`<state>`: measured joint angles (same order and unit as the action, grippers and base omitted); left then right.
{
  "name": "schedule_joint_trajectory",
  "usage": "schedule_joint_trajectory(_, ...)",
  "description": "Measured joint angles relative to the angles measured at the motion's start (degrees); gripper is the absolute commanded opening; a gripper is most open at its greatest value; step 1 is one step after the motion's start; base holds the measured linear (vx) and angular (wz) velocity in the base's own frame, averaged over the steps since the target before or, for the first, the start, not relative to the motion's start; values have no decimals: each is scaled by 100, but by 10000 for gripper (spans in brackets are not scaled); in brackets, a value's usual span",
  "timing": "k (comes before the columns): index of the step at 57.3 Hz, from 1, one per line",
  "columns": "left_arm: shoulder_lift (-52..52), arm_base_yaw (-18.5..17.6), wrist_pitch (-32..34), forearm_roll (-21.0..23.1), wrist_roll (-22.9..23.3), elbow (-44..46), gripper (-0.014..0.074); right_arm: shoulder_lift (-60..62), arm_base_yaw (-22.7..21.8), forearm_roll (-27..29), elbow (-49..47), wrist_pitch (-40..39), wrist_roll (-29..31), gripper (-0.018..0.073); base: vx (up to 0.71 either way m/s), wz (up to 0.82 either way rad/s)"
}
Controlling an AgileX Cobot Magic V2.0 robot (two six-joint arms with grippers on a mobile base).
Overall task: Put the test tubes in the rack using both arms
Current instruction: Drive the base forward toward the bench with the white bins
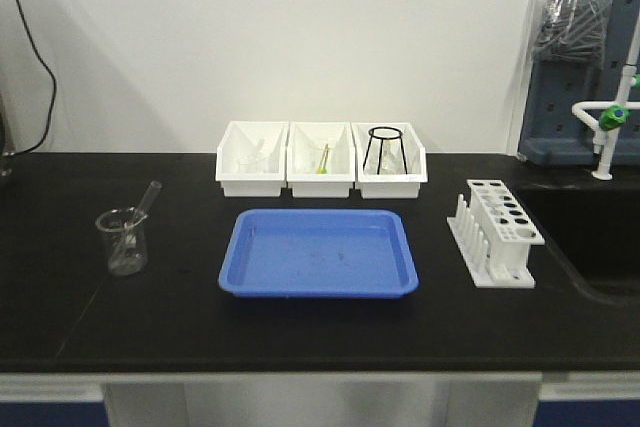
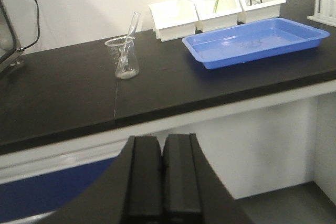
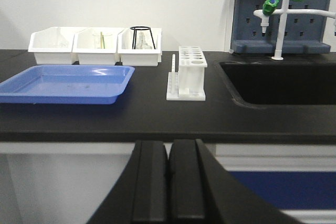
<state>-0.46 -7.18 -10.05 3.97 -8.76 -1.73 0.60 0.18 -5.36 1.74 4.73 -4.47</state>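
Note:
A slim clear test tube [image 1: 143, 205] [image 2: 131, 32] leans in a glass beaker [image 1: 124, 241] [image 2: 125, 57] on the left of the black counter. The white rack [image 1: 495, 232] [image 3: 188, 73] stands at the right, with a row of pegs on its left side. My left gripper [image 2: 162, 142] is shut and empty, held low in front of the counter's edge, well short of the beaker. Likewise my right gripper [image 3: 169, 148] is shut and empty below the counter edge, facing the rack. Neither arm shows in the front view.
A blue tray [image 1: 318, 255] lies mid-counter. Behind it stand three white bins [image 1: 320, 159]; the right one holds a black wire stand [image 1: 385, 149]. A sink [image 3: 283, 82] and a white tap with green handles [image 3: 281, 3] are at the right.

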Motion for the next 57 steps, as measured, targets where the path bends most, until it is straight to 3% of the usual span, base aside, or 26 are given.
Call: schedule_joint_trajectory(57, 0, 0, 0, 0, 0, 0, -20, 0, 0, 0, 0, -4, 0, -8, 40, 0)
